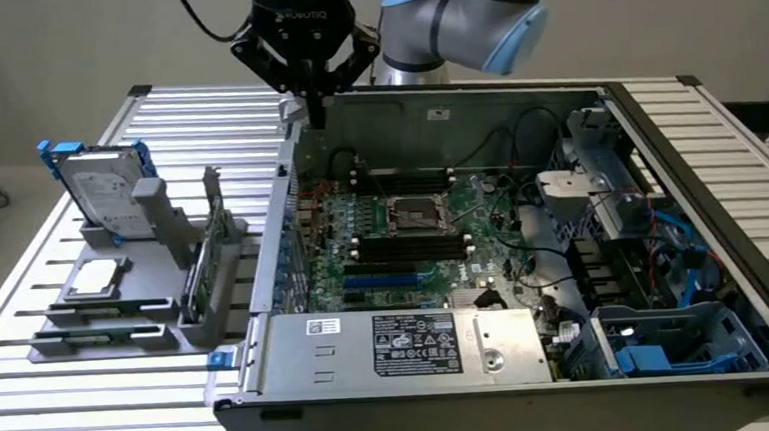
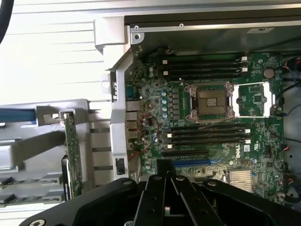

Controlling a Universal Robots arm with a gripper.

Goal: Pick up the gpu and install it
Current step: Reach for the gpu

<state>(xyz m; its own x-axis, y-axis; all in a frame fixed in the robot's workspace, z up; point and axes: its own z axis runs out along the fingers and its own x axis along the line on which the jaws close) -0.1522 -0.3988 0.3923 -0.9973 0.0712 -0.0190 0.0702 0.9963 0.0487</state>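
Observation:
The gpu [image 1: 206, 264] stands on edge in a grey holder [image 1: 164, 324] on the slatted table, at the exterior view's left of the open computer case [image 1: 365, 342]. In the wrist view the gpu [image 2: 73, 150] appears edge-on, a thin green board with a black face beside it. My gripper [image 1: 314, 115] hangs over the case's far left wall, fingers pointing down and pressed together with nothing between them. Its black fingers [image 2: 157, 193] sit over the motherboard [image 2: 155, 108] edge, apart from the gpu.
A silver hard drive [image 1: 95, 188] in a blue frame stands at the holder's far end, and a small square chip [image 1: 95, 278] lies in the holder. Inside the case are an open processor socket [image 1: 418, 213], memory slots, cables and a power supply [image 1: 413, 346].

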